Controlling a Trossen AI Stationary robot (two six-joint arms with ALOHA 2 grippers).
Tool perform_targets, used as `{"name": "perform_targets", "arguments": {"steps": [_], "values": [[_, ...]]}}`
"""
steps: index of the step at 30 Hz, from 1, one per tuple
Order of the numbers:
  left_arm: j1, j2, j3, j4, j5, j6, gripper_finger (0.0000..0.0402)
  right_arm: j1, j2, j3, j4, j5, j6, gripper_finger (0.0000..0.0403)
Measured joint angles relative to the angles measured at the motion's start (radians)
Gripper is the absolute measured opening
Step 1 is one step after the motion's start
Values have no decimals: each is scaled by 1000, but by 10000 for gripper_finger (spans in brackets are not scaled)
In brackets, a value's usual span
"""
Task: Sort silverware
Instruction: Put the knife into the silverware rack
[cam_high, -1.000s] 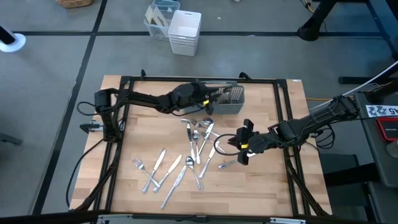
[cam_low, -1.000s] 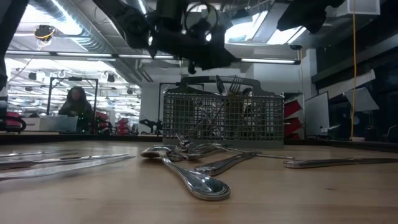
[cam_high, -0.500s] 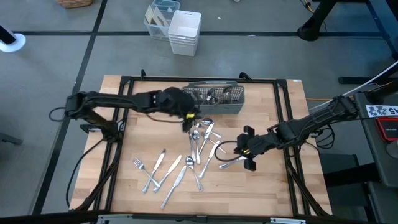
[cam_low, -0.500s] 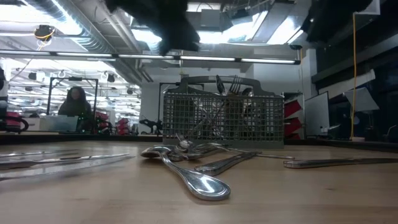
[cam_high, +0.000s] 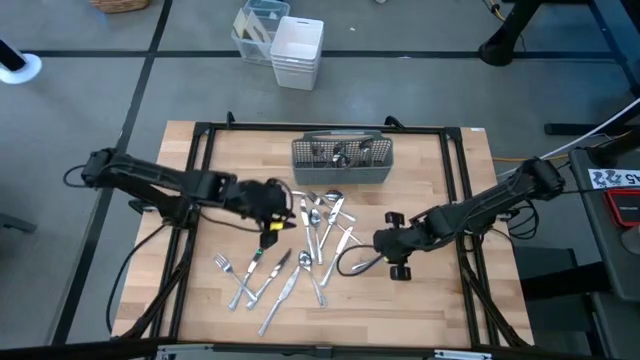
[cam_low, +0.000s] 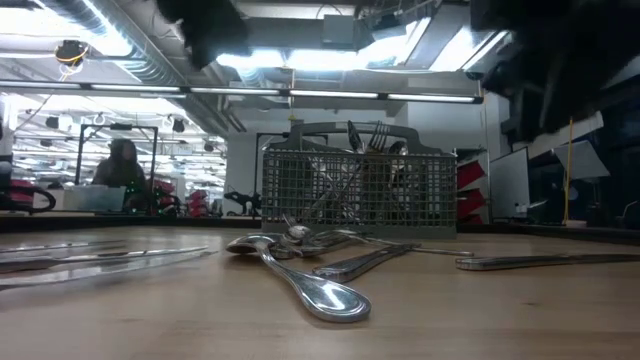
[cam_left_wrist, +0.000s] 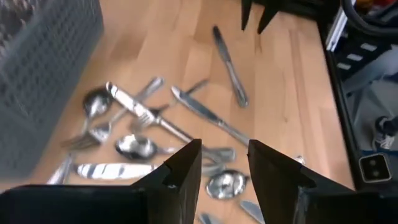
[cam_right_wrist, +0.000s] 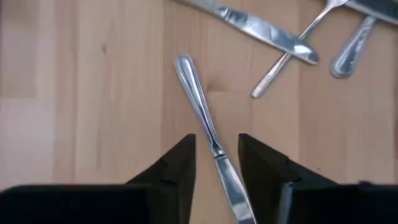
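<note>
Several forks, spoons and knives, the silverware (cam_high: 320, 228), lie loose on the wooden table near its middle and also show in the left wrist view (cam_left_wrist: 143, 118) and the low view (cam_low: 320, 292). The grey mesh caddy (cam_high: 342, 158) stands at the far side with some pieces upright in it (cam_low: 360, 190). My left gripper (cam_high: 277, 210) hovers open over the left part of the pile (cam_left_wrist: 224, 163). My right gripper (cam_high: 392, 252) is open, its fingers well above a lone knife (cam_right_wrist: 199, 106) lying flat on the table (cam_right_wrist: 216, 142).
A black frame rail (cam_high: 200, 200) runs around the tabletop. White bins (cam_high: 297, 50) stand on the floor beyond the far edge. A cable (cam_high: 345, 262) loops in the air by my right gripper. A person (cam_low: 120, 165) sits far off in the room. Bare wood lies along the near edge.
My left gripper has drawn back from above the caddy, toward the table's near-left, and now hangs over the loose pile. My right gripper has shifted a little toward the near edge and turned over the lone knife. The silverware on the table has stayed in place.
</note>
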Motion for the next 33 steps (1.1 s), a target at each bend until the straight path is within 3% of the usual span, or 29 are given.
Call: {"name": "perform_targets", "arguments": {"steps": [6,14,24,33], "values": [[-94,-48,-205,200,-110,-155,125,0,108,0,-14,7,-109,151],[-115,-52,-356,398,-127,-267,125,0,255,0,-7,20,-245,148],[-115,-1,-385,545,-156,-278,125,-1,332,1,15,-40,-252,147],[-115,183,-385,873,-156,-290,125,-1,335,1,23,-50,-252,147]]}}
